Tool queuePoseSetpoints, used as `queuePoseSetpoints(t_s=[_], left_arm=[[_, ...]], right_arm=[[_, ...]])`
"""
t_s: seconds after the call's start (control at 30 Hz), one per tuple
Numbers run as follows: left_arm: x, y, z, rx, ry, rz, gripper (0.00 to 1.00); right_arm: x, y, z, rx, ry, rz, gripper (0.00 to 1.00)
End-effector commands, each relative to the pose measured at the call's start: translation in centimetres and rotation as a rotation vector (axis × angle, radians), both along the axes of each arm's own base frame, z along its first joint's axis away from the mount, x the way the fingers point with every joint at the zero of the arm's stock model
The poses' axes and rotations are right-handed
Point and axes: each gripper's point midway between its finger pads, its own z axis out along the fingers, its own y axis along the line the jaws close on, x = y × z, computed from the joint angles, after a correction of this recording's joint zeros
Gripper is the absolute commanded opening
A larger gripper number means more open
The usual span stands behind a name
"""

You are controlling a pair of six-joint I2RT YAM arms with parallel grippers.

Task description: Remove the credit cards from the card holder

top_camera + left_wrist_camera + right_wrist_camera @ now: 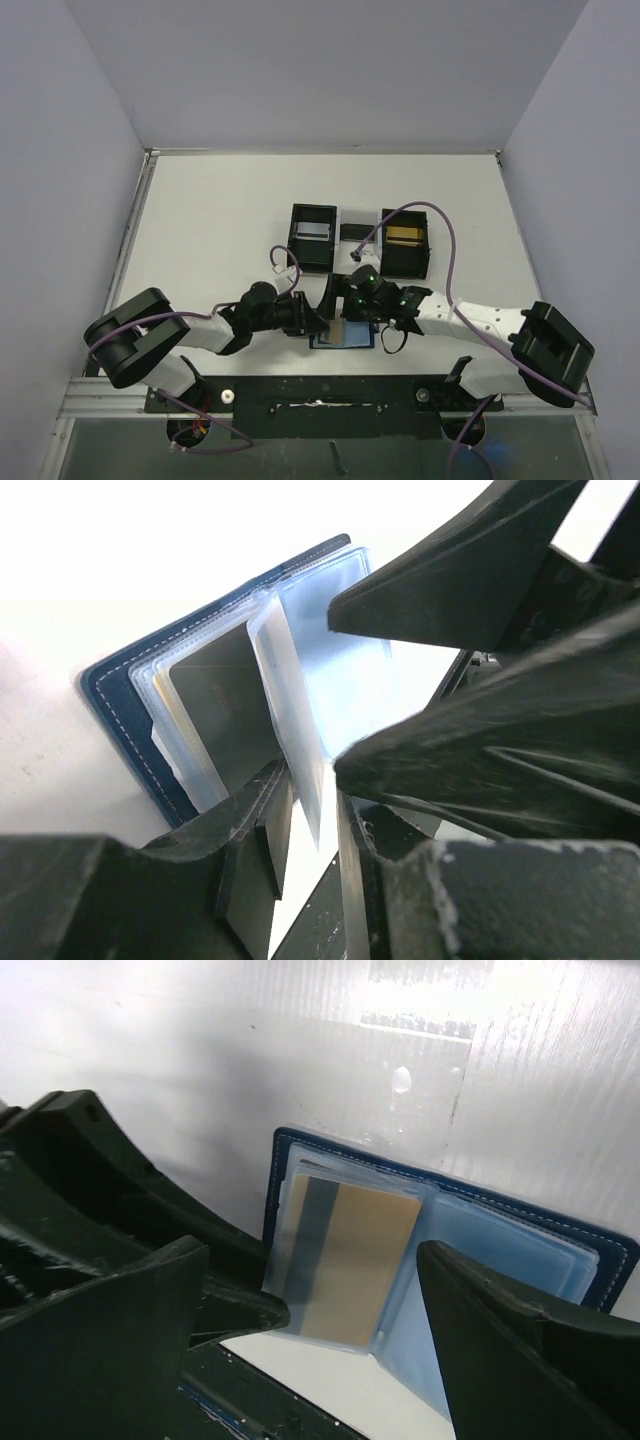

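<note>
The dark blue card holder (358, 341) lies open on the table between both arms. It shows in the left wrist view (112, 692) and the right wrist view (598, 1245). Its clear sleeves are fanned. A gold card (352, 1260) with a dark stripe sits in a raised sleeve. A grey card (215, 695) sits in another sleeve. My left gripper (322, 322) (315, 820) has its jaws a narrow gap apart with the raised sleeve's edge (300, 750) between them. My right gripper (346, 300) (315, 1255) is open wide over the gold card.
Two black open-top boxes joined by a white tray stand behind the card holder: the left box (313, 237) holds a silver card, the right box (405, 243) a gold one. Grey walls enclose the white table (210, 230).
</note>
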Motion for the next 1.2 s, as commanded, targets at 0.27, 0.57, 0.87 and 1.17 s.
queuePoseSetpoints(t_s=[0.27, 0.57, 0.87, 1.17], left_arm=[[1.5, -1.8, 3.2, -0.066, -0.077, -0.010, 0.27], [1.5, -2.5, 3.4, -0.055, -0.068, -0.024, 0.35], [1.2, -5.3, 3.9, -0.055, -0.072, -0.079, 0.41], [0.5, -8.0, 3.8, -0.062, -0.065, -0.128, 0.43]], right_arm=[[3.2, -2.8, 5.3, 0.041, -0.191, -0.188, 0.95], [2.4, -5.7, 6.1, 0.128, -0.297, -0.241, 0.95], [2.1, -7.6, 4.9, 0.146, -0.202, -0.272, 0.89], [1.8, -7.9, 5.7, 0.250, -0.181, -0.228, 0.80]])
